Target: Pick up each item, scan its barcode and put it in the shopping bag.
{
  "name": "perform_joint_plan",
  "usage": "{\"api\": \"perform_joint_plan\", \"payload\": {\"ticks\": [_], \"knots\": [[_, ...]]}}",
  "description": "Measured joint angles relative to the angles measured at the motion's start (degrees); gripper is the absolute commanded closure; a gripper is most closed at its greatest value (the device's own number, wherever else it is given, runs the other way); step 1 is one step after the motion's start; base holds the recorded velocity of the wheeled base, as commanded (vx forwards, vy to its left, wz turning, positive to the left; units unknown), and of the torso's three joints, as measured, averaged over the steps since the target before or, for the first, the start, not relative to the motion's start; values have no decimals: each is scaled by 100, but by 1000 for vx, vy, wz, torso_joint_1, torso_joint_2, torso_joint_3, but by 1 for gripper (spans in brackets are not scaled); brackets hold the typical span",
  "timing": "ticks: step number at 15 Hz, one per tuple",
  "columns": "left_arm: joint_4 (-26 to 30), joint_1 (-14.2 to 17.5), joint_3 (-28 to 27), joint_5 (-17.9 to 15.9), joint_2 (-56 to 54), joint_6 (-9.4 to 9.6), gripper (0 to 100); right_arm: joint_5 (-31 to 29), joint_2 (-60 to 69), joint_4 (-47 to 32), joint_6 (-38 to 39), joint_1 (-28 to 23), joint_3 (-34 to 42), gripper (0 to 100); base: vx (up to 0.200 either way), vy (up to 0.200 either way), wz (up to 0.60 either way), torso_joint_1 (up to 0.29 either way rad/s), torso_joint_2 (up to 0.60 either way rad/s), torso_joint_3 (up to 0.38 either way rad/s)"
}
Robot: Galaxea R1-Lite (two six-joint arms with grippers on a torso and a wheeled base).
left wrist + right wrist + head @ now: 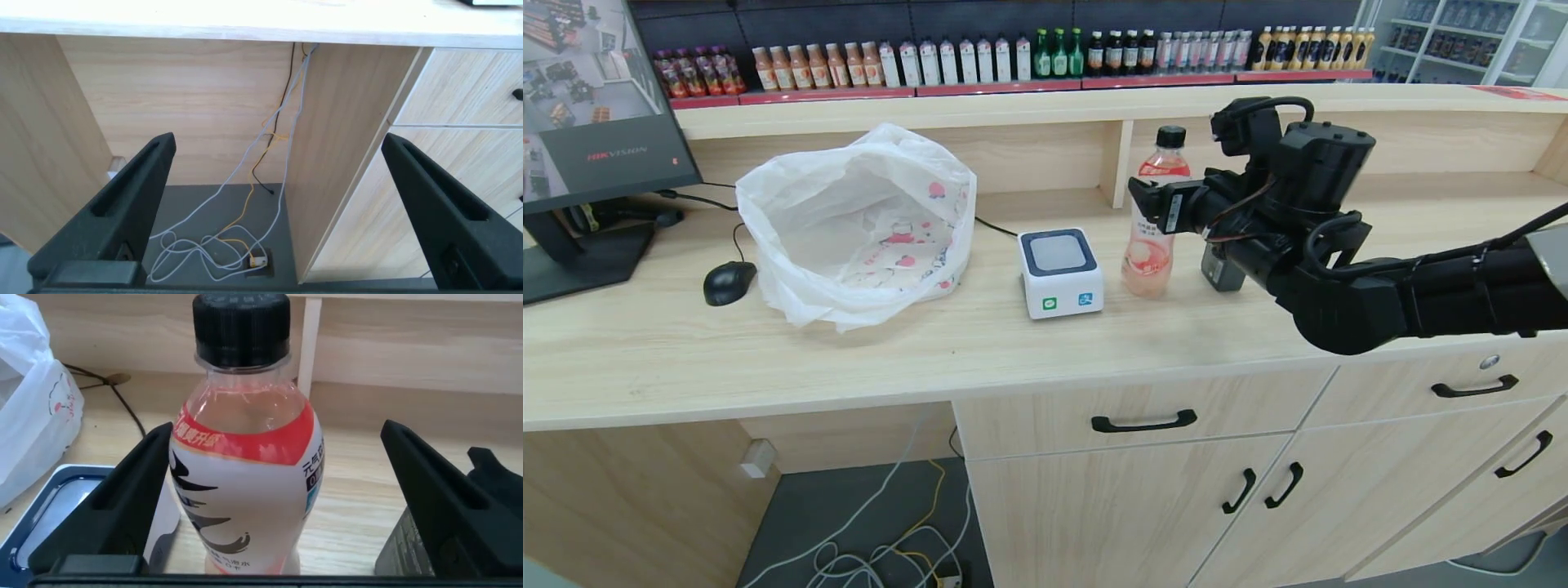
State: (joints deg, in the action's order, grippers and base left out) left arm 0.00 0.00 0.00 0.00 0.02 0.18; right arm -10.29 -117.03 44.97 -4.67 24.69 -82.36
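Right pincer [272, 449] spread, bottle [245, 498] upright, cap [241, 327] up

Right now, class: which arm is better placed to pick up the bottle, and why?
Right. The right hand, open, frames the bottle on the counter; the left hand is in front of the counter, facing floor cables.

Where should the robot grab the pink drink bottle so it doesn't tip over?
Around the wide middle of the bottle, below the black cap, coming level from the robot's right. It stands upright with round sides, and the right hand is open with a finger showing on each side, so squeezing there should probably hold it steady.
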Motion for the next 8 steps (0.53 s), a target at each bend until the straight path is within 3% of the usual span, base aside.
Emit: {"api": "perform_joint_plan", "payload": {"ticks": [8], "knots": [[0, 0, 0, 0, 0, 0, 0, -27, -213, 188, 104, 9, 22, 0, 0, 0, 0, 0, 0, 0]]}}
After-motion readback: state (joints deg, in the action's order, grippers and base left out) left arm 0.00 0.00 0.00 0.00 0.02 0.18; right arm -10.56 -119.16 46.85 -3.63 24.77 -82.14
